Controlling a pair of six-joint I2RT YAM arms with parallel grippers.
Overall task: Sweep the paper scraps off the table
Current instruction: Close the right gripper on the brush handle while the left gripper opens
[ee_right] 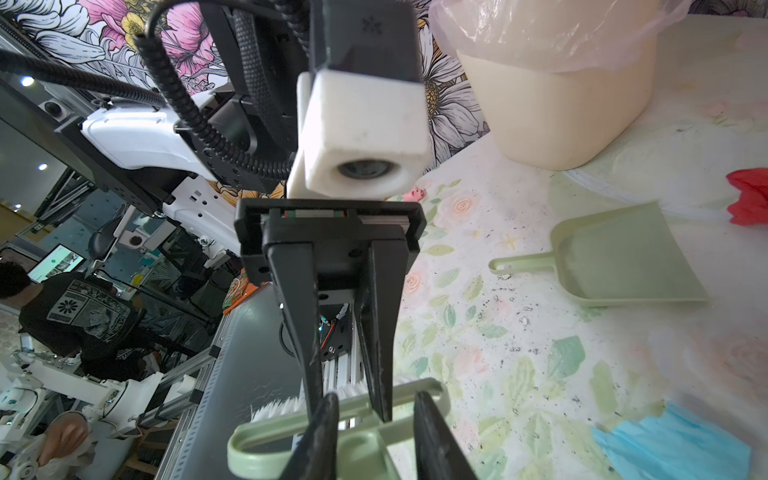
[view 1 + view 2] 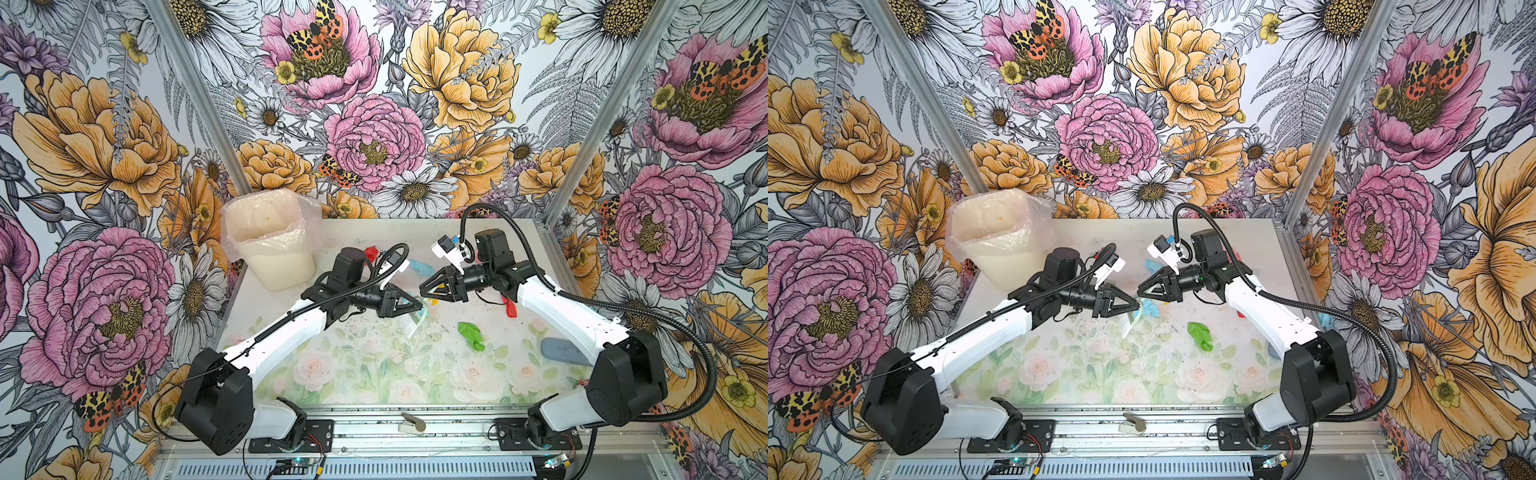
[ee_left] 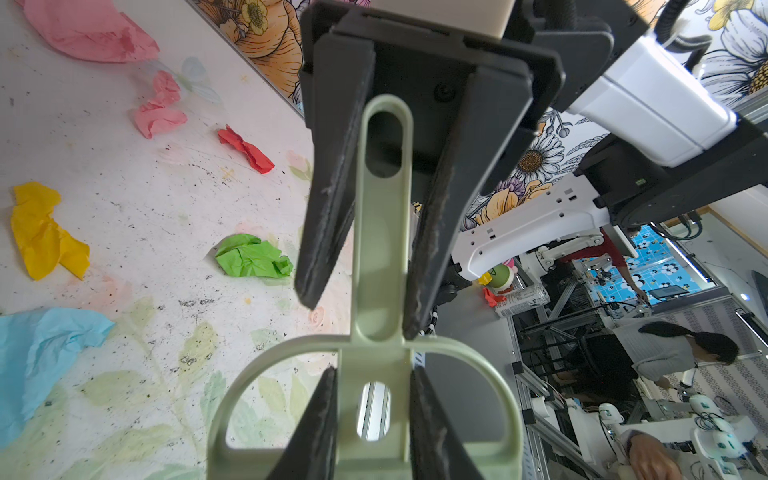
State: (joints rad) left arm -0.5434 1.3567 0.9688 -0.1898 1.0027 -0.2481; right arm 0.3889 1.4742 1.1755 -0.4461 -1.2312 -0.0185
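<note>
Both grippers meet over the middle of the table [image 2: 374,374] on one pale green brush [image 2: 411,328] [image 2: 1129,324]. My left gripper [image 3: 372,374] [image 2: 419,308] is shut on the bar of the brush head [image 3: 374,453]. My right gripper [image 1: 376,399] [image 2: 422,286] is closing on the slotted handle [image 3: 382,249], its fingers [image 3: 328,208] on both sides. The paper scraps lie loose on the table: green [image 2: 471,336] [image 3: 251,257], red [image 2: 510,307] [image 3: 245,149], yellow [image 3: 41,232], pink [image 3: 160,106], light blue [image 3: 41,353] [image 1: 673,444].
A cream bin [image 2: 270,241] with a clear liner stands at the back left corner. The pale green dustpan [image 1: 623,257] lies flat near it, with another red scrap [image 1: 748,199] beside it. A grey-blue oval object [image 2: 565,351] rests by the right arm. Flowered walls enclose three sides.
</note>
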